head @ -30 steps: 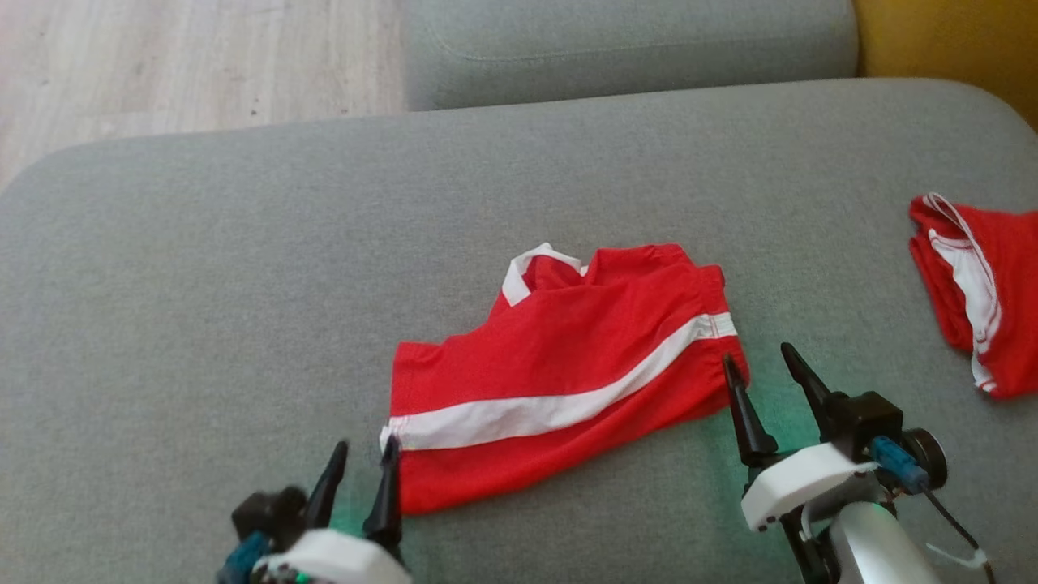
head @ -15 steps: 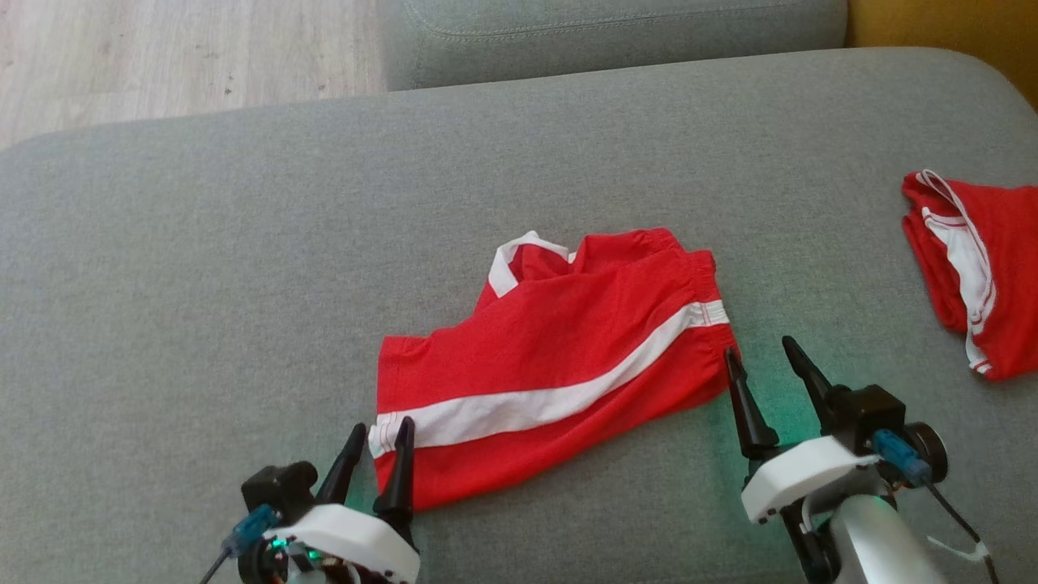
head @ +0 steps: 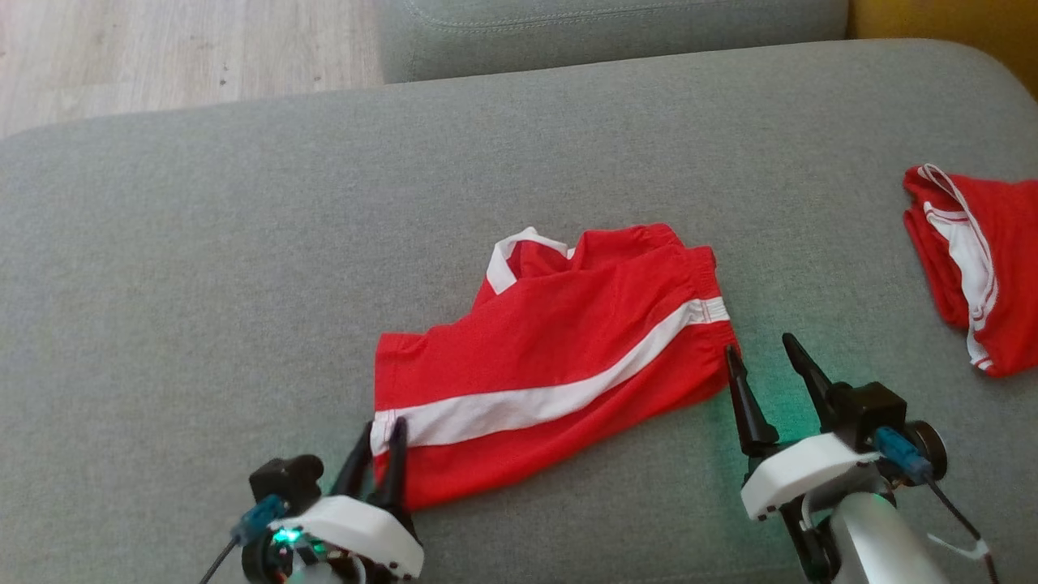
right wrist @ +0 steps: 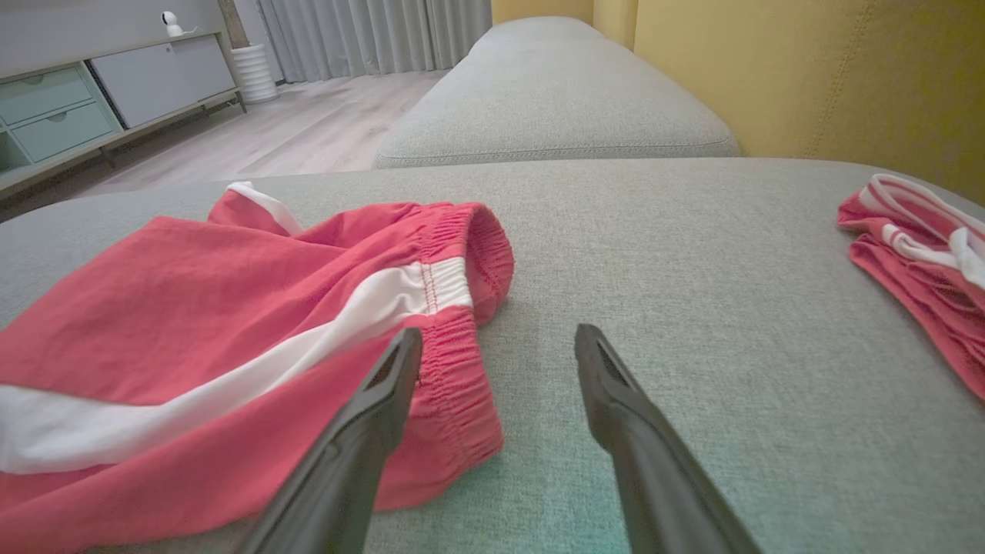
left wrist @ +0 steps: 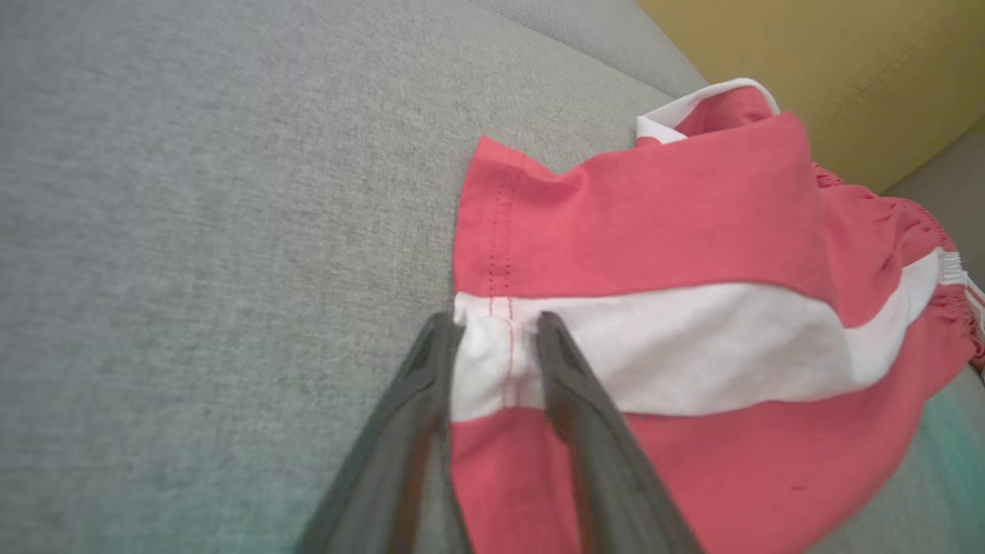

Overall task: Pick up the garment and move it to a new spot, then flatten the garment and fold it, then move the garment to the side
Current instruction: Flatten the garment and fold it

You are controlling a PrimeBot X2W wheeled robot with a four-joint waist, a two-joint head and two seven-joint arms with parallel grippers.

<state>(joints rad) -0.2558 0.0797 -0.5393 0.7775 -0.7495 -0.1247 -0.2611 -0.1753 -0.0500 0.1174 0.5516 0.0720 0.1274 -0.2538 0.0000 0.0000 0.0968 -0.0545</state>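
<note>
Left gripper (head: 383, 424), fingers slightly parted, straddles red white-striped cloth shorts (head: 559, 357) near the front edge of the grey fabric cushion (head: 203, 243); right gripper (head: 758, 345) spread wide.

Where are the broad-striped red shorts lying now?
In the head view, the red shorts lie mid-cushion on the grey sofa, between the left gripper and right gripper.

Item count by kind
Red garments: 2, the striped garment (head: 551, 349) and the second garment (head: 973, 268). Grippers: 2, the left gripper (head: 383, 426) and the right gripper (head: 759, 345), each with 2 dark fingers (head: 744, 401). Grey cushions: 2, the near cushion (head: 203, 243) and the far cushion (head: 608, 32). Cabinets: 1, the drawer cabinet (right wrist: 154, 73)
</note>
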